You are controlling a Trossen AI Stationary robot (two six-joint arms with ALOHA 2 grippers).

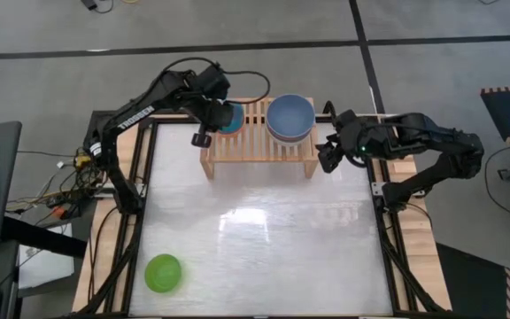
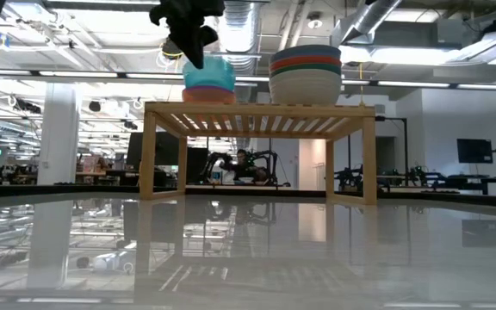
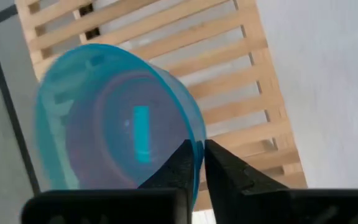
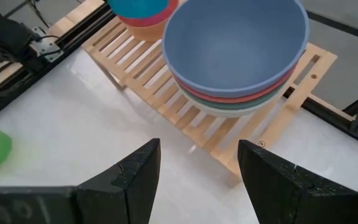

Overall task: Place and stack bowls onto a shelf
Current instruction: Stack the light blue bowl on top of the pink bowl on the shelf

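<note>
A cyan bowl [image 3: 110,124] sits nested in a pink bowl [image 2: 209,95] on the left part of the light-wood shelf [image 1: 259,151]; it also shows in the low view [image 2: 209,76]. My left gripper [image 3: 201,155] is above the shelf, shut on this cyan bowl. A stack of larger bowls, blue on top [image 4: 235,43], stands on the shelf's right part. A lime green bowl [image 1: 163,272] rests on the table at the near left. My right gripper [image 4: 197,168] hovers open and empty just off the shelf's right end. My left gripper pinches the cyan bowl's rim [image 3: 196,144], one finger inside the bowl and one outside. The fingers come from above, slanting down over the shelf's left end. The bowl sits in the pink bowl on the shelf's slats.
The shelf stands at the table's far edge. The white tabletop [image 1: 264,239] stretches in front of it, with the lime green bowl near its front left corner. Red, dark green and cream bowls lie under the blue one [image 2: 305,73].
</note>
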